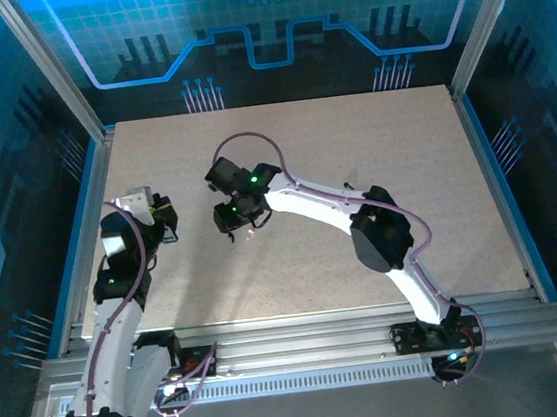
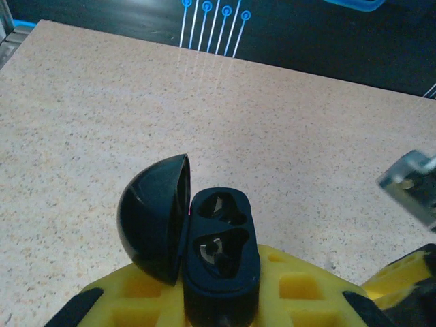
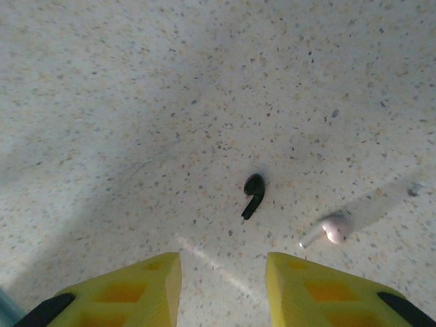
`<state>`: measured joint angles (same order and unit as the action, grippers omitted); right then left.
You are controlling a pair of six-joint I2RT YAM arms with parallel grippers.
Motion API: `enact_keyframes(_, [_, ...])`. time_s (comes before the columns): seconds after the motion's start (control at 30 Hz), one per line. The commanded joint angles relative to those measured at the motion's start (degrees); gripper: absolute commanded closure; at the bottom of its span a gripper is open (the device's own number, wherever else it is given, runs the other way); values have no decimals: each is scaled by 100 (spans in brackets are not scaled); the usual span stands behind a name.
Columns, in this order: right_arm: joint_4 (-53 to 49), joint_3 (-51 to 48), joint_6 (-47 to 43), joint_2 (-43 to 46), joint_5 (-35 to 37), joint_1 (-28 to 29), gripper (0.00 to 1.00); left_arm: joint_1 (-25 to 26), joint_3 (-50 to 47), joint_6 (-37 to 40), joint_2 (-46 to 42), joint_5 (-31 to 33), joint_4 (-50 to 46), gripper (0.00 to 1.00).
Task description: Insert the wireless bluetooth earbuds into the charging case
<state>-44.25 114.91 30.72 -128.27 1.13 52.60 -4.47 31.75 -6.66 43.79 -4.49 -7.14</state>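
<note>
The gripper [image 3: 223, 272] sat partly open at the bottom of the frame, its two yellow fingers [image 3: 146, 289] apart with bare speckled tabletop [image 3: 136, 102] between them. A black earbud [image 3: 253, 196] lay just right of center, stem pointing down-left. A pale earbud [image 3: 330, 229] lay to its lower right, close but not touching.
</note>
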Motion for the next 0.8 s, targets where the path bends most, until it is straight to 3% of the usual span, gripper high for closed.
enact_keyframes(0.0, [-213,342,223,-361,63,28,62,-80,25,-144,-115,16,-126,83])
enact_keyframes(0.77, [-333,1042,23,-1490,441,154,64,-89,-33,-230,-160,-98,90,82])
